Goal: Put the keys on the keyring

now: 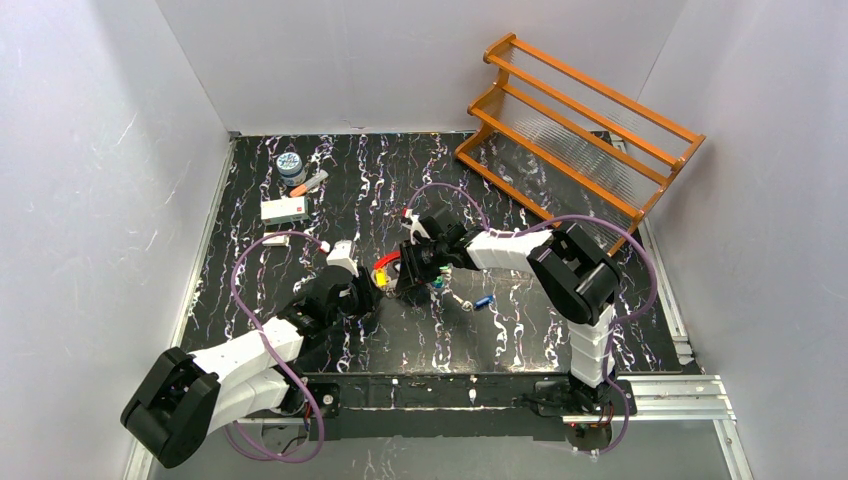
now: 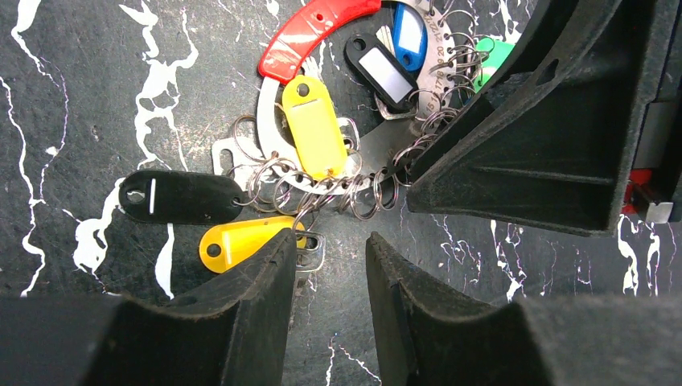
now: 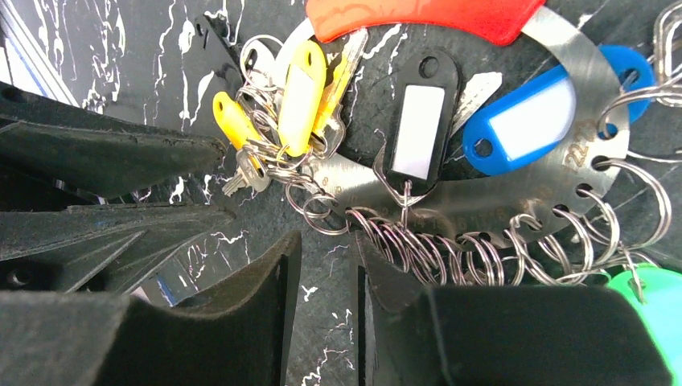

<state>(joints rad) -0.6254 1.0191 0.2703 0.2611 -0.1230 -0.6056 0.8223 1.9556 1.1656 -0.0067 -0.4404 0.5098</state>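
The keyring (image 2: 378, 149) is a flat silvery crescent plate with a red grip (image 2: 310, 32). It carries many small split rings and yellow (image 2: 314, 129), black (image 2: 181, 195), blue and green tags. It lies on the dark mat between both grippers (image 1: 386, 266). My left gripper (image 2: 331, 237) is open and empty, its tips at the ring cluster, with a silver key (image 2: 315, 251) beside its left finger. My right gripper (image 3: 322, 237) is open a little and empty, just short of the plate (image 3: 482, 205). A loose blue-headed key (image 1: 484, 301) lies to the right.
A wooden rack (image 1: 580, 130) stands tilted at the back right. A small jar (image 1: 291, 167), a marker (image 1: 310, 183) and a small box (image 1: 284, 209) lie at the back left. White walls close in the mat.
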